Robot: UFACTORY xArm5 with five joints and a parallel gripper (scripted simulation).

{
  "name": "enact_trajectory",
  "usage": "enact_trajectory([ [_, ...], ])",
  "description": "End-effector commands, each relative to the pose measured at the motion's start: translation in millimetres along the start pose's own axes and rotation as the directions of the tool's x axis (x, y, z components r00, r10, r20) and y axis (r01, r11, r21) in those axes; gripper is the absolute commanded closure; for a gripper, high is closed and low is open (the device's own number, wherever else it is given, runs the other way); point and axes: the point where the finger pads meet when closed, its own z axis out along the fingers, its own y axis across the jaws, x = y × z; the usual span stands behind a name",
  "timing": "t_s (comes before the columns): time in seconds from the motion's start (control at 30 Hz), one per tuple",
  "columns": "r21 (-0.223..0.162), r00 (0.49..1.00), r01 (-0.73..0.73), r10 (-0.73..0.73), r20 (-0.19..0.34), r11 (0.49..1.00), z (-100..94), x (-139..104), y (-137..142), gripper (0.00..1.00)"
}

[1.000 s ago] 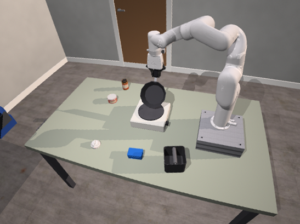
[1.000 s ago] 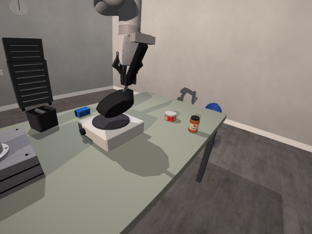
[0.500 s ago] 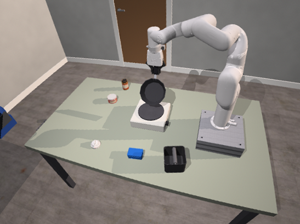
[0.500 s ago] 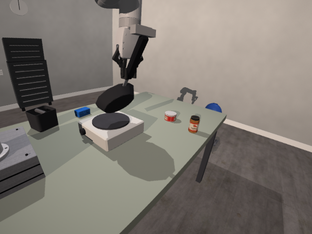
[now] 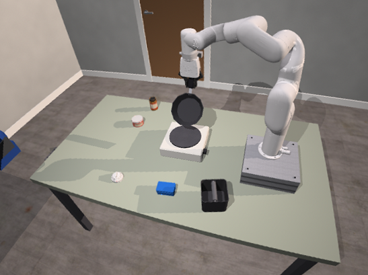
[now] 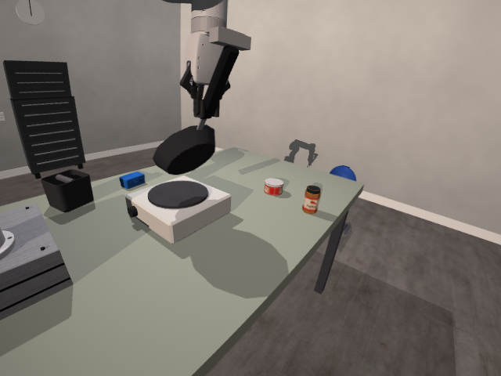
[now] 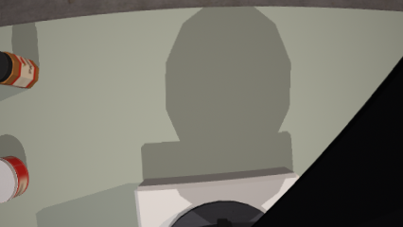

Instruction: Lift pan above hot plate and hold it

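Note:
The black pan (image 5: 187, 109) hangs in the air, steeply tilted, with its lower rim just above the hot plate (image 5: 185, 140). My gripper (image 5: 191, 86) is shut on the pan's handle, which points up. In the exterior view the pan (image 6: 184, 150) hangs clear above the white hot plate (image 6: 178, 204) with its dark round top, below the gripper (image 6: 202, 115). In the wrist view the pan's handle (image 7: 350, 165) fills the lower right as a black shape, and the hot plate (image 7: 208, 203) shows at the bottom edge.
A spice jar (image 5: 153, 103) and a red tin (image 5: 137, 120) stand left of the hot plate. A blue box (image 5: 165, 188), a black bin (image 5: 214, 195) and a small white object (image 5: 116, 177) lie nearer the front edge. The arm's grey base (image 5: 271, 168) stands to the right.

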Motion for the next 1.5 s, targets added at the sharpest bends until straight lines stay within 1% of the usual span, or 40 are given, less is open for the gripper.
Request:
enact_trajectory([
  [0.0, 0.005, 1.0, 0.0, 0.0, -0.001, 1.0, -10.0, 0.3, -0.9, 1.0],
  [0.63, 0.005, 1.0, 0.0, 0.0, -0.001, 1.0, -30.1, 0.5, -1.3, 1.0],
  [1.47, 0.005, 1.0, 0.0, 0.0, -0.001, 1.0, -45.9, 0.5, -0.8, 1.0],
])
